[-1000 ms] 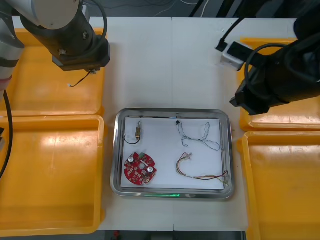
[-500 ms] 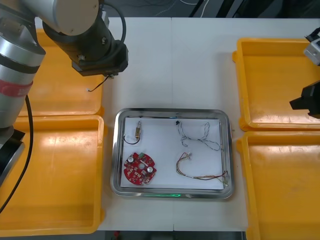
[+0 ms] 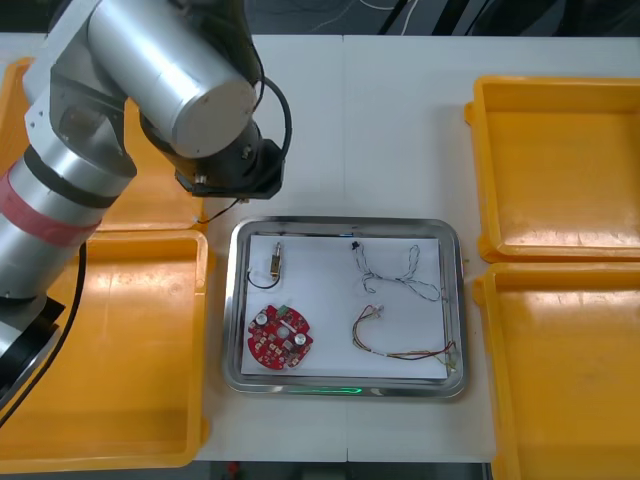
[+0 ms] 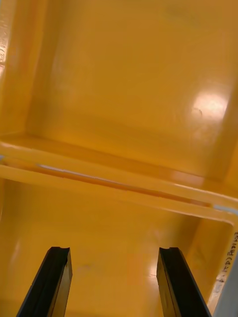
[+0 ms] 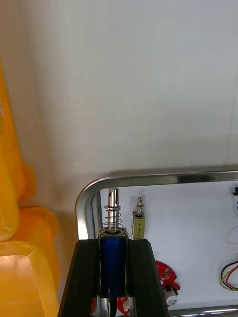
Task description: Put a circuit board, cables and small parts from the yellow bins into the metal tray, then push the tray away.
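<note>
My left gripper [image 5: 114, 243] is shut on a small metal part [image 5: 114, 262], a blue cylinder with a spring and pin, held just over the far-left corner of the metal tray [image 5: 148, 179]. In the front view the left arm's wrist [image 3: 226, 168] hangs over the tray's [image 3: 236, 300] far-left corner, a thin wire trailing below it. The tray holds a red circuit board [image 3: 280, 338], another small metal part [image 3: 275, 258], a blue and white cable [image 3: 396, 270] and a red and yellow cable [image 3: 400, 345]. My right gripper [image 4: 114, 282] is open over the yellow bins [image 4: 124, 89].
Two yellow bins [image 3: 100, 350] stand left of the tray and two [image 3: 560, 170] at the right. The rims [image 4: 119, 181] between the right bins run just beyond my right fingers. Bare table [image 3: 380, 130] lies beyond the tray.
The left arm has travelled from the far-left bin towards the tray's far-left corner with the part. The right arm has drawn off to the right, out of the front view.
</note>
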{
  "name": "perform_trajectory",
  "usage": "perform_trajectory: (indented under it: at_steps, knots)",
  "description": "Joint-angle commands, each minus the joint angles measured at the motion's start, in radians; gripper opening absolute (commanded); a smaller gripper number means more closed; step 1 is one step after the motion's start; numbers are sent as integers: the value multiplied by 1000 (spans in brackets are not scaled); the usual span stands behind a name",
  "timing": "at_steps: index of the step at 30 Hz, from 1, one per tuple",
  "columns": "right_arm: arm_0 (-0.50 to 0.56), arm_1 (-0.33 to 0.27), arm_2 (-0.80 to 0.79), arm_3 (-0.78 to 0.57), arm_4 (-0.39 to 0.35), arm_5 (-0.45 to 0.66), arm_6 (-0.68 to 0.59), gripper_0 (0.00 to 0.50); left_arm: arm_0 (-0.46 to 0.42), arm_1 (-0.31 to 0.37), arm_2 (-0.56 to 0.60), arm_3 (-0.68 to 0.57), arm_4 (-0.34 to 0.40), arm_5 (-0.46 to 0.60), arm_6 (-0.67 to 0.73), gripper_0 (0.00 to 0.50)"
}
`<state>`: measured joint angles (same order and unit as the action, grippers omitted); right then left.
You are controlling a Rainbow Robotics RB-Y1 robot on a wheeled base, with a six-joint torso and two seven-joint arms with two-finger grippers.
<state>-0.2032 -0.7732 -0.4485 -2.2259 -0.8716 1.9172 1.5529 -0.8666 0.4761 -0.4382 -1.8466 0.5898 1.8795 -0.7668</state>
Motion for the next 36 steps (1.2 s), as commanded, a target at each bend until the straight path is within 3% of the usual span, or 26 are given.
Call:
perform_trajectory:
  at_steps: [1, 8, 17, 27, 36]
  knots:
    - [39, -31, -27, -5, -6, 3, -136, 500, 67, -22, -60, -80, -34, -51, 92, 0]
    - [56, 38, -30, -5, 2, 3, -228, 500, 90, -33, -155, -79, -88, -157, 178, 0]
    - [113, 112, -22, -26, 108, 3, -220, 500, 104, -33, -264, -69, -114, -203, 212, 0]
    - [159, 115, 2, -24, 135, 3, -229, 500, 169, -24, -330, -63, -180, -306, 235, 0]
    - [159, 126, 8, -24, 157, 3, -228, 500, 181, -24, -382, -54, -228, -335, 261, 0]
